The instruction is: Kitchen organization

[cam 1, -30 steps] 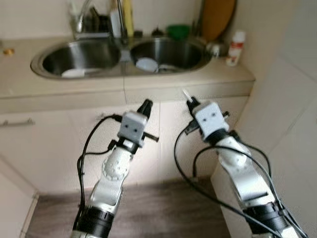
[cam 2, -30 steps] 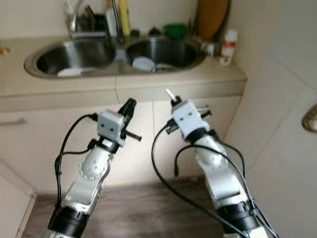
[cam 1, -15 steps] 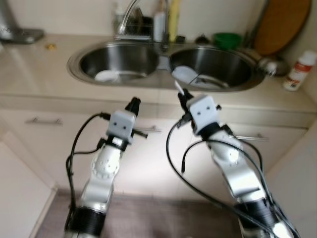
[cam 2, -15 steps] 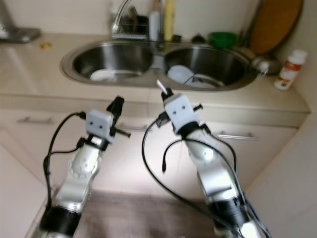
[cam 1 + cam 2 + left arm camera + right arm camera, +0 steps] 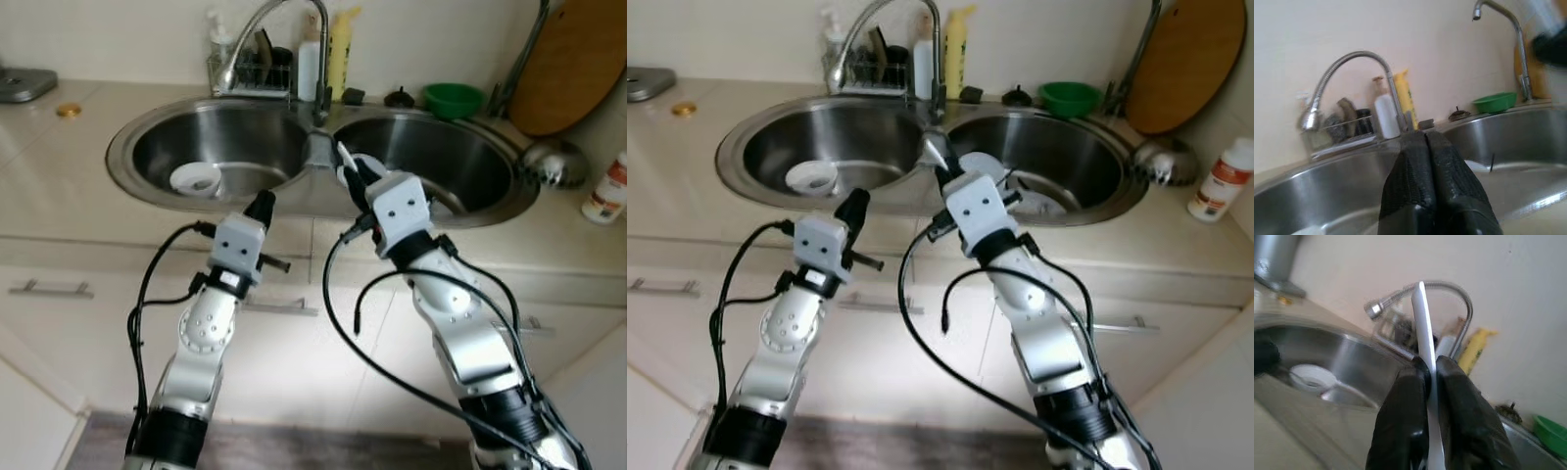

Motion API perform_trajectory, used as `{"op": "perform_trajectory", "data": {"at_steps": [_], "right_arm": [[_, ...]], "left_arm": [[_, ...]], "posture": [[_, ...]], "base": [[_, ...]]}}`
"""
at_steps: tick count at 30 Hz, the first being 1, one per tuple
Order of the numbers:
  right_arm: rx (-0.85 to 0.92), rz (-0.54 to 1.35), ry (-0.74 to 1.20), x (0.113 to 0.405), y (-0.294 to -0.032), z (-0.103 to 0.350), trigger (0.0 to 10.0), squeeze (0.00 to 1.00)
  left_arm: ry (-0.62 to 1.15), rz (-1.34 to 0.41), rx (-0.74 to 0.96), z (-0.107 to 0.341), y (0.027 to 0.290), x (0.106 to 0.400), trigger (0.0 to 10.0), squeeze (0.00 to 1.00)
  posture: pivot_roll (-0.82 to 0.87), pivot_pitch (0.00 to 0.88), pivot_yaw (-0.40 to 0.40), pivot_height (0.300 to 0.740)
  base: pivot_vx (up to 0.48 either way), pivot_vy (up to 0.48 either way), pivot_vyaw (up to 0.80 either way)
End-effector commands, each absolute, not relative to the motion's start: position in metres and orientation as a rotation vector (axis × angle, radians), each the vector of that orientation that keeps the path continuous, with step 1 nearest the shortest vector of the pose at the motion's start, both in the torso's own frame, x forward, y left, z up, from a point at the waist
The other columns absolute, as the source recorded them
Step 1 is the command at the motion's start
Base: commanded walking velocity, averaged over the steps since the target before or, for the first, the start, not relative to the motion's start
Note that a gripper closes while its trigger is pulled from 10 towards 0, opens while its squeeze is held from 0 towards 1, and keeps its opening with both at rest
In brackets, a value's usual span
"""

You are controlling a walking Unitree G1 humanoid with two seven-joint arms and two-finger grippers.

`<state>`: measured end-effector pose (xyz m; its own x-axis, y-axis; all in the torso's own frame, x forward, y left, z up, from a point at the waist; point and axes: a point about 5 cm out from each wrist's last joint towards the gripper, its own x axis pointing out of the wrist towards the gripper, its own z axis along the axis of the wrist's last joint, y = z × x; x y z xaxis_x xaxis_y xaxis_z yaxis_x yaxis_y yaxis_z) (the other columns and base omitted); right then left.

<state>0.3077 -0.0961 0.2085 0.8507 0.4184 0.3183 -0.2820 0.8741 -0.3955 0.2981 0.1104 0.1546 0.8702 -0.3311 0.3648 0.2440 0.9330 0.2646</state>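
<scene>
My right gripper (image 5: 355,182) is raised in front of the double steel sink (image 5: 116,162), over the divider between the basins. It is shut on a thin flat white utensil (image 5: 1422,318) that sticks up between its fingers (image 5: 1457,382); which kind of utensil it is I cannot tell. My left gripper (image 5: 263,204) is held up before the left basin, shut with nothing in it (image 5: 1425,138). A white bowl (image 5: 194,179) lies in the left basin. A white plate (image 5: 982,164) lies in the right basin, partly hidden behind the right gripper.
A curved tap (image 5: 257,27), a dish rack, a white bottle and a yellow bottle (image 5: 339,54) stand behind the sink. A green bowl (image 5: 453,99), a wooden board (image 5: 573,64), a metal ladle (image 5: 549,163) and a white bottle (image 5: 611,186) sit at the right. Cabinet handles (image 5: 49,289) run below the counter.
The camera has swung left and come closer to the sink, so the basins now lie straight ahead. Both arms keep the same raised pose and the right gripper still holds the white utensil.
</scene>
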Motion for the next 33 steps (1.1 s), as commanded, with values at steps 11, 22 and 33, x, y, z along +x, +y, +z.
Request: {"op": "perform_trajectory", "data": {"at_steps": [11,22,33], "right_arm": [[-0.325,0.382,-0.412,0.311,-0.093,0.213,10.0,0.00],[-0.286,0.258,-0.132,0.339,-0.117,0.191,10.0,0.00],[-0.130,-0.039,0.227,0.365,-0.165,0.151,10.0,1.00]], "left_arm": [[-0.436,-0.282,0.250,0.161,0.115,0.301,10.0,0.00],[-0.436,-0.282,0.257,0.161,0.115,0.300,10.0,0.00],[-0.432,-0.281,0.257,0.160,0.114,0.300,10.0,0.00]], "posture": [[-0.07,0.000,-0.027,0.740],[-0.06,0.000,-0.031,0.740],[-0.05,0.000,-0.039,0.740]], "base": [[0.378,0.000,0.00],[0.000,0.000,0.00],[0.000,0.000,0.00]]}}
